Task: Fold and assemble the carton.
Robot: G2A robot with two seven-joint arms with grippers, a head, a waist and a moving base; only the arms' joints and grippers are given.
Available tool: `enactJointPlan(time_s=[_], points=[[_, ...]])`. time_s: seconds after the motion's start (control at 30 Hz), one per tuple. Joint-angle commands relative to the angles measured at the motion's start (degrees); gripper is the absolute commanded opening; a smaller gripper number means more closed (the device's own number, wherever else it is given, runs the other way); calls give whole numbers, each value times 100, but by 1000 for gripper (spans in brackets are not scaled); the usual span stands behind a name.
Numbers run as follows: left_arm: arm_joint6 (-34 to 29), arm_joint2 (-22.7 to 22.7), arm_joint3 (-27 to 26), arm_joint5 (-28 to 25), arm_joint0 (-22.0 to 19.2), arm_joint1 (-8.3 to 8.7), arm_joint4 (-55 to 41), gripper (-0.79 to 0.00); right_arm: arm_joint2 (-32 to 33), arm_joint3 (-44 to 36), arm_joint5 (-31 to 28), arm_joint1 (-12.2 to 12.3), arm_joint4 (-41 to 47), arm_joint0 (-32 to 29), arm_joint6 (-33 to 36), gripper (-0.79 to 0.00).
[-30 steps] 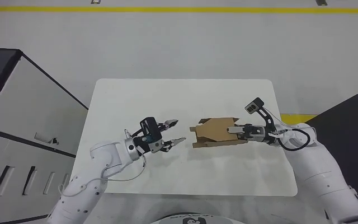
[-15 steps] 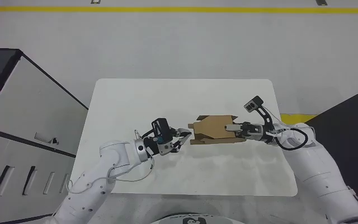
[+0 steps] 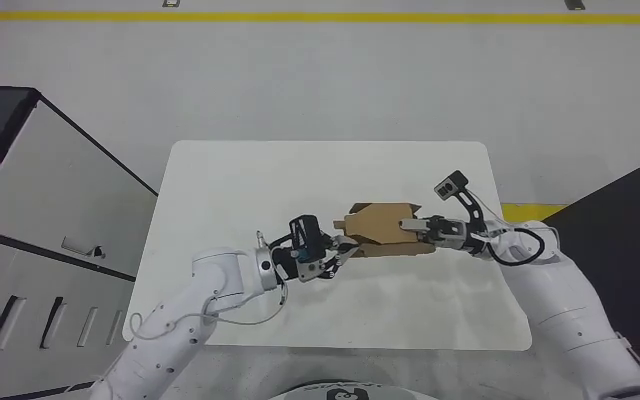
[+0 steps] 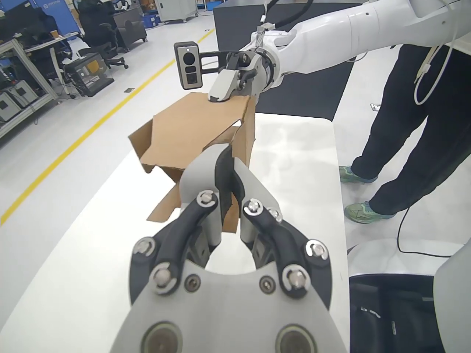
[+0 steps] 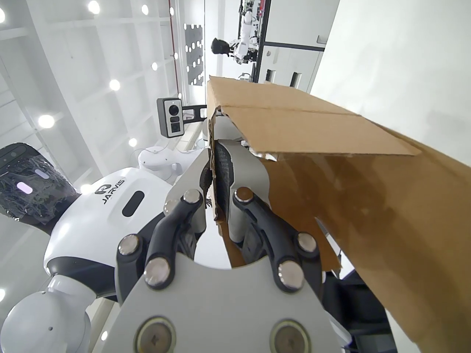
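A brown corrugated cardboard carton point(image 3: 383, 228), half opened from flat, sits on the white, round-cornered table point(image 3: 300, 180), a little toward 3 o'clock from the tabletop's centre in the top view, with an arm at each end. The right gripper point(image 3: 408, 226) comes in from the carton's 3 o'clock end, its grey fingers clamped on the edge of the upper panel. The right wrist view shows that cardboard edge pinched between the black pads, with the panel and a folded flap running away beyond the fingertips. The left gripper point(image 3: 343, 250) meets the carton at its 8 o'clock corner, fingers drawn almost together on the cardboard there. In the left wrist view the fingertips lie at the open end, where the upright side wall joins a loose lower flap. From that same view the top panel slopes up toward the right gripper, one side wall stands roughly upright beneath it, and notched flaps splay out at the near end, the lowest reaching down to the tabletop. A small black camera point(image 3: 452, 185) juts from the right wrist at the carton's 2 o'clock. A yellow floor line point(image 3: 320, 16) crosses the pale floor at the table's 12 o'clock, and a grey cabinet point(image 3: 60, 200) stands off its 9 o'clock side.
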Motion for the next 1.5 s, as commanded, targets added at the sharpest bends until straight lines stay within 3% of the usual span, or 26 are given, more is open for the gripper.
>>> enactJointPlan(time_s=[0.0,0.6,1.47], points=[[-13,32,-14,0,-4,-2,32,-785,-5,-18,15,-9,-17,0,-30,-785],[44,-230,-59,177,219,57,78,-785,113,-120,29,-51,-25,-175,-10,-785],[-6,253,-55,-23,14,8,150,-785,201,-232,273,-123,-235,-329,-450,-785]])
